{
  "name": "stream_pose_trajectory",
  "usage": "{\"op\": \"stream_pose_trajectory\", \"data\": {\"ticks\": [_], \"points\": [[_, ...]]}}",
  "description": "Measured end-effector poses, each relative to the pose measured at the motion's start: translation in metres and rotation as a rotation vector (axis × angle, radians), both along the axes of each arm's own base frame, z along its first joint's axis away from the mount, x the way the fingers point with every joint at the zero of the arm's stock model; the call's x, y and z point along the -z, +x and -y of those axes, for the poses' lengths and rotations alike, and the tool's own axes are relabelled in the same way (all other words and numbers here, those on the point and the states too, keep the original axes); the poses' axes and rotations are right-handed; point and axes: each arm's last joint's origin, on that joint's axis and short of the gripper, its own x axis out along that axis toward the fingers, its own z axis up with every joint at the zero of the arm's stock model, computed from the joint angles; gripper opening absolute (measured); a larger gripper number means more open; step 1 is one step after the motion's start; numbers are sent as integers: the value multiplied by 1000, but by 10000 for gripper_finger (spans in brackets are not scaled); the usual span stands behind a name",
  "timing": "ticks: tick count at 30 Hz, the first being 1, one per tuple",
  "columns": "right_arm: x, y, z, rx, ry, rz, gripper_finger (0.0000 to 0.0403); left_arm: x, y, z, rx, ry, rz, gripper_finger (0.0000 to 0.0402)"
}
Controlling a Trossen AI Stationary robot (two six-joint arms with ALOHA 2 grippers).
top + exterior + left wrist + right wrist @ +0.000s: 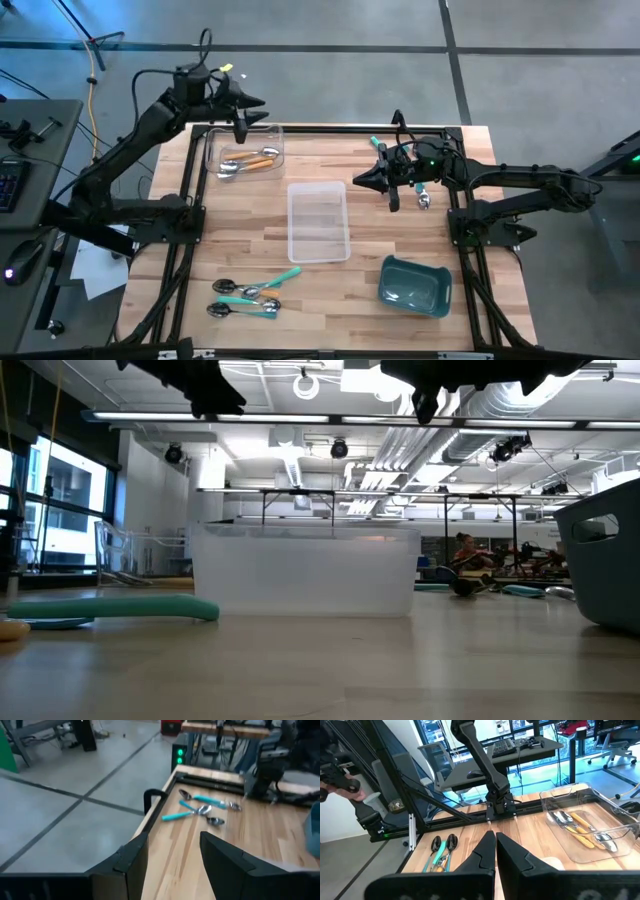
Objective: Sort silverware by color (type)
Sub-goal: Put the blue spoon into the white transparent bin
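Two or three orange-handled spoons (250, 160) lie in a clear tray (212, 140) at the far left. Several teal-handled spoons (248, 295) lie on the bare wood at the near left, and also show in the right wrist view (200, 810). Several more spoons lie under my right arm. My left gripper (243, 112) hangs open above the far-left tray's far edge, with nothing between its fingers (172, 865). My right gripper (372, 181) is shut and empty, held above the table right of the middle tray (495, 851).
An empty clear tray (318, 222) stands at the table's middle. A teal bin (412, 285) sits at the near right. Black frame rails run along the table's far edge and both sides (190, 215). Bare wood lies between the middle tray and the near edge.
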Motion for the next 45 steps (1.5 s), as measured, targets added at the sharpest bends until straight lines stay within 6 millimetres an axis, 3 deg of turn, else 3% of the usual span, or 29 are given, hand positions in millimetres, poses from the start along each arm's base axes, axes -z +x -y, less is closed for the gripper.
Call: {"op": "stream_pose_trajectory", "data": {"ticks": [4,8,12,18,23,27,36,45], "points": [[0,0,0,0,0,0,0,6,-1,1,-21,-38,39,167],[0,0,0,0,3,-1,0,8,7,9,23,-197,102,167],[0,0,0,1,3,0,0,2,24,34,206,-253,139,167],[0,0,0,1,5,0,0,-9,45,82,338,-204,173,167],[0,0,0,1,3,1,0,-18,51,112,448,-182,218,167],[-1,0,0,1,2,5,0,-19,46,123,401,-105,241,163],[-1,0,0,-1,-24,13,0,27,31,125,298,-135,473,147],[-4,0,0,0,-31,41,0,68,30,126,287,-184,444,145]]}}
